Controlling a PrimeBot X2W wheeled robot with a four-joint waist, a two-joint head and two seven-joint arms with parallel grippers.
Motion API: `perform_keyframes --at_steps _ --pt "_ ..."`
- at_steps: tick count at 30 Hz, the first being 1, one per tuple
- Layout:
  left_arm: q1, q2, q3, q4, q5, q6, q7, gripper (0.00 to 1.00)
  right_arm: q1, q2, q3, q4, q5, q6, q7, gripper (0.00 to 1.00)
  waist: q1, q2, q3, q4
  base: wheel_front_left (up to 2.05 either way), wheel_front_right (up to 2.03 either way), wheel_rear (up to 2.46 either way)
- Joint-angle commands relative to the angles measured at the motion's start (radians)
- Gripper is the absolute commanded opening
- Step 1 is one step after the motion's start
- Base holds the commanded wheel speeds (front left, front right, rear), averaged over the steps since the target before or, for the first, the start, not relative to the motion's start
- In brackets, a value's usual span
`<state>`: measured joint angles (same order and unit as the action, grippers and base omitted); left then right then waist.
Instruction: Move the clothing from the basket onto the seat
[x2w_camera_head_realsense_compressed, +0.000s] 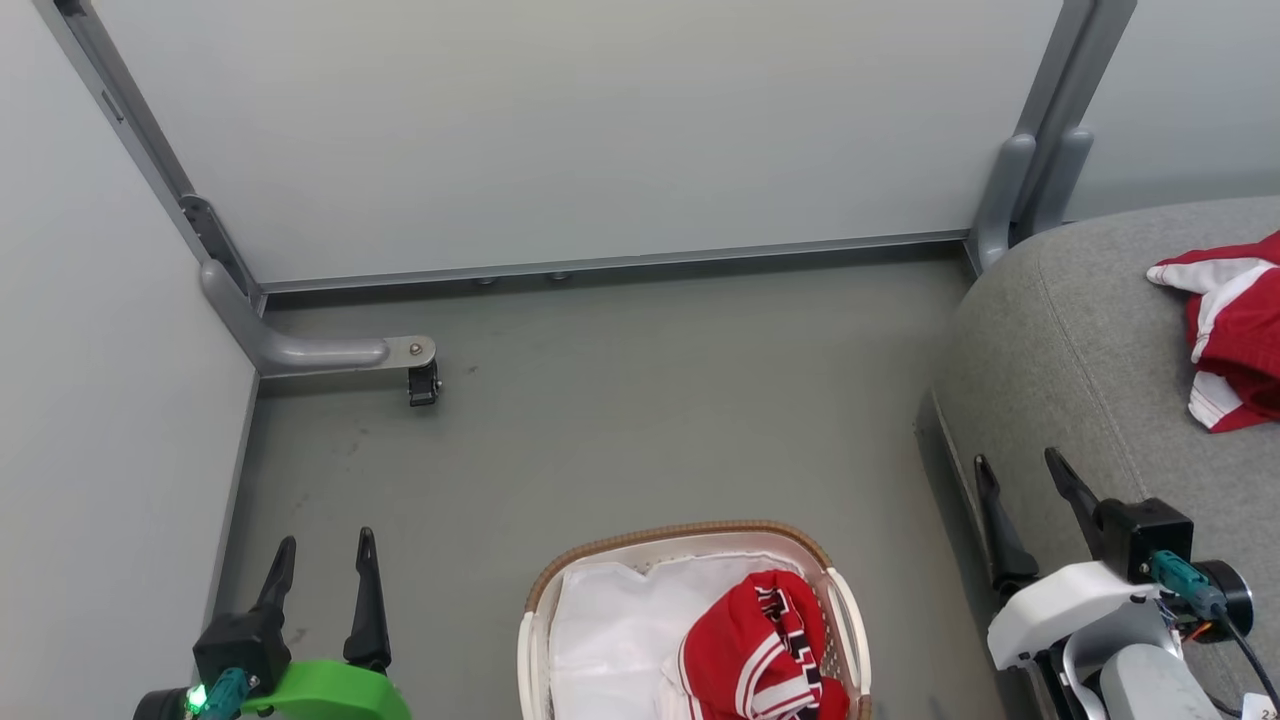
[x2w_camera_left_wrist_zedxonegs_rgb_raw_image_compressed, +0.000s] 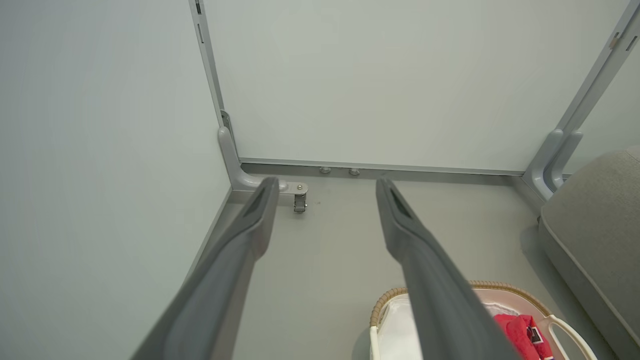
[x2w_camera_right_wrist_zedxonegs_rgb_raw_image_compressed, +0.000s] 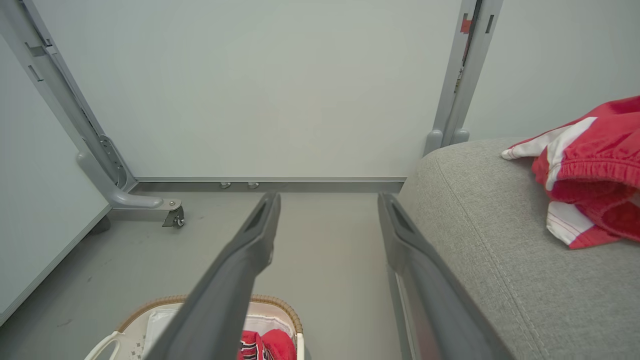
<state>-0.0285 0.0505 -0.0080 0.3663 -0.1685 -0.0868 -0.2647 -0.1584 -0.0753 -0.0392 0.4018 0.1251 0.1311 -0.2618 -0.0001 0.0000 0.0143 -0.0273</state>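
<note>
**A:** Where was the clothing?

**B:** One red jersey lay crumpled in the cream laundry basket, on the right side of its white liner. A second jersey, red with white stripes, lay on the grey sofa seat, to the right of the basket.

**A:** And the grippers?

**B:** The left gripper hung above the grey floor left of the basket, fingers spread and holding nothing. The right gripper hung at the seat's front edge, fingers also spread and empty, well apart from both jerseys.
</note>
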Motion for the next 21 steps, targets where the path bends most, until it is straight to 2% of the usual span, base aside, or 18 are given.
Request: perform_keyframes --at_steps 1,12,21 --pt "0.016 0.001 -0.001 -0.007 -0.005 0.005 0.001 1.0 0.02 0.001 -0.002 -0.001 0.005 -0.001 -0.005 1.0 0.0001 0.0 -0.006 0.0 0.0 0.0 0.0" --pt "0.005 0.001 -0.047 0.01 -0.029 0.005 0.001 1.0 -0.004 0.005 0.006 -0.013 0.006 -0.001 -0.005 1.0 0.0001 0.0 0.02 -0.023 0.0 0.0 0.0" --pt "-0.104 0.002 -0.159 0.042 -0.058 -0.003 0.001 1.0 -0.098 0.011 0.021 -0.068 0.023 -0.001 -0.005 1.0 0.0001 0.0 0.17 -0.073 0.0 0.0 0.0"
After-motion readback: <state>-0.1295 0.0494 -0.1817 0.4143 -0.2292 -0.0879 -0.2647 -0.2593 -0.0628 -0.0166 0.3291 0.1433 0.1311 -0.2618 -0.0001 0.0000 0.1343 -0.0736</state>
